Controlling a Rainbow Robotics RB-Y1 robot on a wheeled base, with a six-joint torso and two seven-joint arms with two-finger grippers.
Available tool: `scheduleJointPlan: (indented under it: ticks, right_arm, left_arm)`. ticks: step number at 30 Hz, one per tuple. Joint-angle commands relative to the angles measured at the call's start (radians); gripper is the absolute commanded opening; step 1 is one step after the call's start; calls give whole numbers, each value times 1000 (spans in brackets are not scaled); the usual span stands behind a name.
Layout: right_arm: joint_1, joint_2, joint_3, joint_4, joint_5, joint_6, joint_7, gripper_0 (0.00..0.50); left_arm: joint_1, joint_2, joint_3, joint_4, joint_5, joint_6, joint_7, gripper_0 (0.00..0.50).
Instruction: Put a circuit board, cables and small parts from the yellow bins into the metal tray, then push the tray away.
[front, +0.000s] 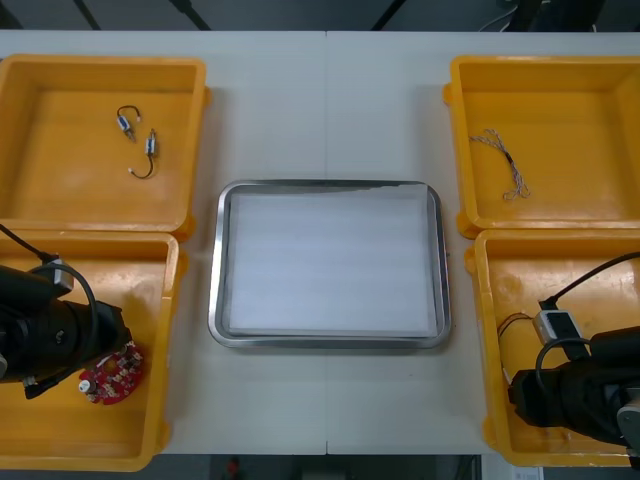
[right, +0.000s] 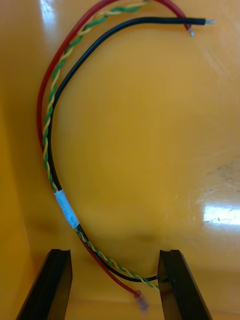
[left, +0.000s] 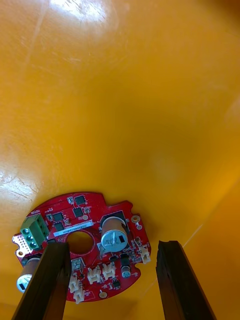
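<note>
L gripper (left: 114, 246): spread wide, over red board (left: 95, 225) in yellow bin (left: 150, 100)
R gripper (right: 114, 252): spread too, straddling cables (right: 50, 125)
Tray (front: 330, 342): white inside, mid table (front: 270, 100)

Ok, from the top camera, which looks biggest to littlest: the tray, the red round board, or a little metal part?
1. metal tray, by far the largest.
2. circuit board, by the left gripper.
3. small metal part, smallest; both parts look alike.

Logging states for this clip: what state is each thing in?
Metal tray: empty.
Left gripper: open, astride circuit board.
Circuit board: lying flat, ungripped.
Right gripper: open, astride cable bundle.
Cable bundle: lying curved, ungripped.
Small metal parts: lying loose, untouched.
Twisted cable: lying loose, untouched.
</note>
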Motion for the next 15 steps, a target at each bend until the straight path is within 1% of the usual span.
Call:
scheduleJointPlan:
  ticks: [1, 6, 11, 15]
  right_arm:
    - [9, 28, 10, -3, 1, -8, -17, 500]
    - [9, 33, 10, -3, 0, -8, -23, 500]
    - [9, 33, 10, -3, -3, -8, -29, 500]
    - [9, 33, 10, -3, -5, -8, -37, 500]
  left_arm:
    - [-35, -10, -43, -15, -26, -28, 29, 500]
    - [-36, -10, -57, -2, -49, -45, 37, 500]
    - [-36, -10, -66, 7, -55, -50, 33, 500]
    - [-38, -10, -92, 17, -81, -75, 35, 500]
